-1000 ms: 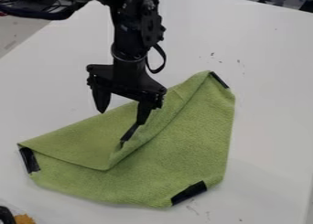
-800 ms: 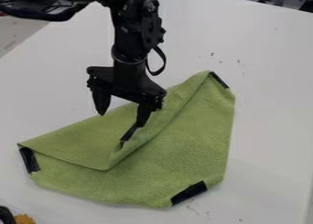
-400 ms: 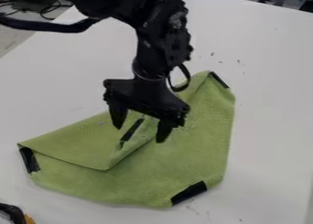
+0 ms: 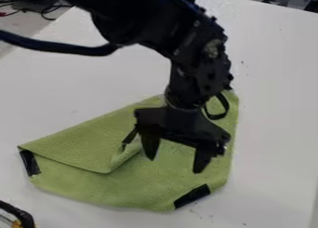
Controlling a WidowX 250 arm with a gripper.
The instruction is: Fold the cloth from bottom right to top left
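Observation:
The gripper (image 4: 175, 164) hangs over the middle and right of the green cloth (image 4: 168, 185), its two fingers spread apart with nothing between them. Black patches mark the cloth's left corner and its bottom right corner. The cloth's upper left part is folded over on itself, its loose edge running toward a low point at the middle left. A dark strip on the cloth shows just left of the gripper. The arm hides the cloth's upper right corner.
The cloth lies on a white table (image 4: 74, 87). At the bottom left corner stands a black and orange object (image 4: 22, 215). Cables (image 4: 46, 8) lie beyond the table's upper left edge.
The gripper has moved right and down in the view, away from the dark strip, and is still open. The cloth has not visibly moved. The bottom left object shows more.

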